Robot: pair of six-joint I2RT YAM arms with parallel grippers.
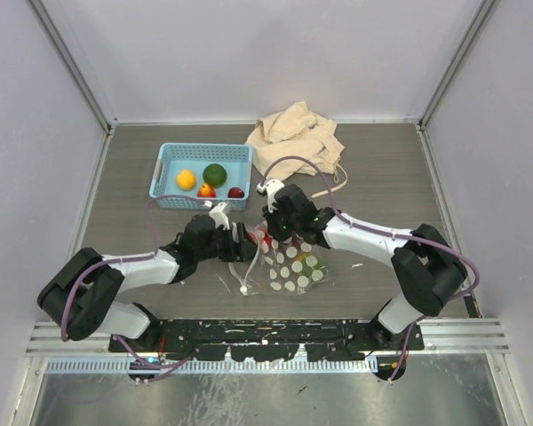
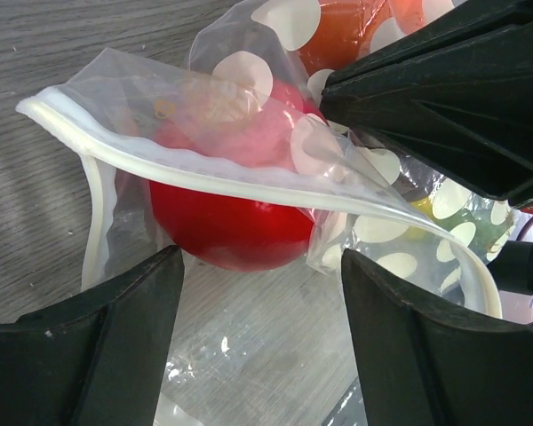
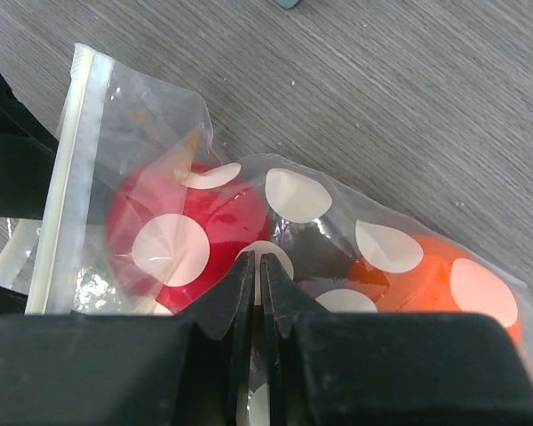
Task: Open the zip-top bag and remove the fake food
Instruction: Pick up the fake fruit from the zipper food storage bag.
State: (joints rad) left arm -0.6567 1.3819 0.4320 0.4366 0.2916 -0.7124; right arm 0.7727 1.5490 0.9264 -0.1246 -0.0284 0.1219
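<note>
While the right gripper (image 3: 259,266) pinches the dotted film of the zip-top bag (image 1: 289,266) with its jaws nearly closed, the left gripper (image 2: 259,259) stands wide apart at the bag's unzipped mouth, gripping nothing. Red and orange fake food (image 2: 231,222) lies inside. Grey wood-grain table (image 1: 382,186). Farther back: blue basket (image 1: 164,173) with four fruits (image 1: 214,174); beige cloth bag (image 1: 293,133) just beside it. White walls.

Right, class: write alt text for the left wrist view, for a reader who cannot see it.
A red fake fruit sits in the open mouth of a clear, polka-dotted zip-top bag on a grey table, just ahead of the open left claw.
</note>
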